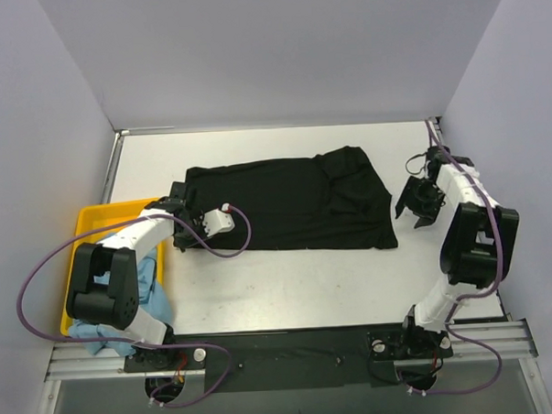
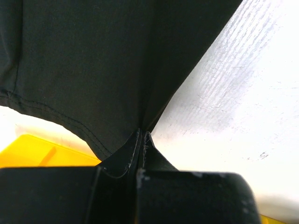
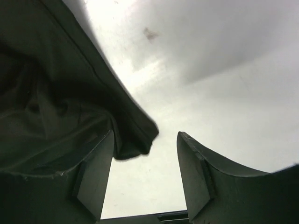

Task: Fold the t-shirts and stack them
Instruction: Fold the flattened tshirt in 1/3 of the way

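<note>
**Q:** Where is the black t-shirt (image 1: 285,202)?

**A:** Spread on the surface (image 1: 288,280), right of the yellow tray (image 1: 89,224). My left gripper (image 2: 142,135) is clamped on its tray-side edge. My right gripper (image 3: 145,154), jaws apart, hovers at its far edge.

Two robot arms side by side: the left arm (image 1: 122,259) and right arm (image 1: 470,240) have white link shells and bulky black joint housings. A looping purple cable (image 1: 21,293) trails along each. Dark curved fingers (image 3: 201,182) end each arm. Both bases bolt to a silver rail (image 1: 502,342), near edge.
</note>
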Controlling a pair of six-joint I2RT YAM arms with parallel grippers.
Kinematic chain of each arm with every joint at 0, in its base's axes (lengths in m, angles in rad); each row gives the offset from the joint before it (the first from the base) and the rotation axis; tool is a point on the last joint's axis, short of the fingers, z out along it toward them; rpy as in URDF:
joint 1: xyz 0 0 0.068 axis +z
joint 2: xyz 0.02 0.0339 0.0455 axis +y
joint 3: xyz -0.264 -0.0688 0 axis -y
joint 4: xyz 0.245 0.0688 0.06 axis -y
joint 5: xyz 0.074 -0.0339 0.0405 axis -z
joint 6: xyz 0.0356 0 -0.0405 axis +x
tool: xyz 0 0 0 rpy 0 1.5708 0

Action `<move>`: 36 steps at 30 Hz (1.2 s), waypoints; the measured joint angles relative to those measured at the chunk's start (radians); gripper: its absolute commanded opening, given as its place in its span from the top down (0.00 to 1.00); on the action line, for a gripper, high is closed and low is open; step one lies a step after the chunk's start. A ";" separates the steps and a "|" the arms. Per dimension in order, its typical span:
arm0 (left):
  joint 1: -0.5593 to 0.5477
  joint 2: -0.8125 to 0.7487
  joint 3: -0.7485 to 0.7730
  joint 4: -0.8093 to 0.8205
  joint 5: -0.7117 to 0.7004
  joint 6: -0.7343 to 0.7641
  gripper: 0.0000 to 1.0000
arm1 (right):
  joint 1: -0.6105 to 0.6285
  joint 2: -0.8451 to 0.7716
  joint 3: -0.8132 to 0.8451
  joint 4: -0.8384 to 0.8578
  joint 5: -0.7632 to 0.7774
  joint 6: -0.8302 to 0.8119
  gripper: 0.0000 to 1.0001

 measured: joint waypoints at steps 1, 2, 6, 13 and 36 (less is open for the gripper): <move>-0.001 -0.002 0.000 -0.002 0.001 -0.005 1.00 | -0.008 -0.055 -0.031 0.011 -0.001 0.019 0.49; -0.002 -0.003 0.000 -0.002 0.003 -0.008 1.00 | -0.014 -0.099 -0.055 0.012 -0.002 0.031 0.48; -0.006 -0.006 0.001 -0.006 0.003 -0.017 1.00 | -0.016 -0.332 -0.212 0.034 -0.025 0.094 0.46; -0.007 -0.006 0.001 -0.007 0.003 -0.033 1.00 | 0.020 -0.370 -0.388 0.099 -0.088 0.171 0.45; -0.019 -0.147 0.001 -0.244 0.072 0.006 1.00 | -0.196 -0.323 -0.522 0.203 -0.224 0.259 1.00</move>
